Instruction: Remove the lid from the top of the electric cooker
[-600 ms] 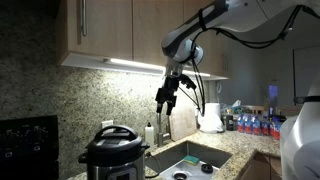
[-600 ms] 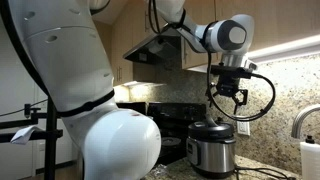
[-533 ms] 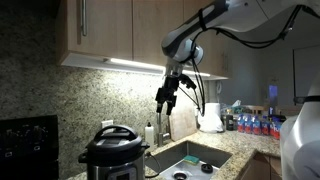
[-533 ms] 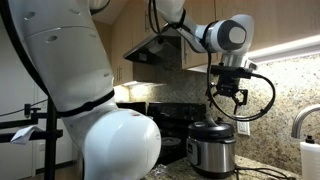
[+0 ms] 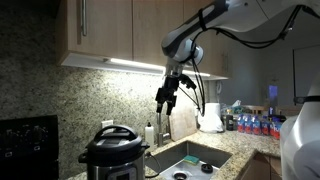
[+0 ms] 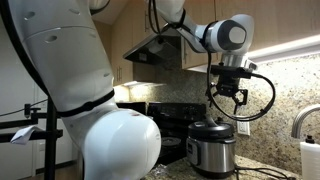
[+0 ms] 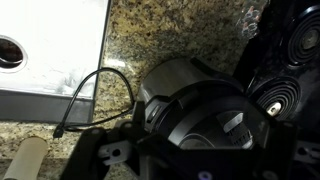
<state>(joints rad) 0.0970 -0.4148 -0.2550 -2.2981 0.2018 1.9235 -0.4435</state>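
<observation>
The electric cooker [image 5: 112, 160] [image 6: 211, 152] stands on the granite counter, steel-bodied with black trim. The black domed lid [image 5: 113, 135] [image 6: 211, 128] sits on top of it, its raised handle up. My gripper [image 5: 165, 102] [image 6: 228, 107] hangs open in the air, well above the cooker and, in an exterior view, off towards the sink, touching nothing. In the wrist view the lid [image 7: 205, 115] lies below, and my dark fingers [image 7: 100, 155] frame the bottom edge on both sides of it.
A steel sink [image 5: 195, 158] [image 7: 50, 50] lies beside the cooker, with a soap bottle [image 5: 150, 133] behind it. A black cable [image 7: 100, 90] runs over the counter. A black stove [image 5: 28, 135] [image 7: 290, 50] is on the cooker's other side. Wall cabinets [image 5: 110, 28] hang overhead.
</observation>
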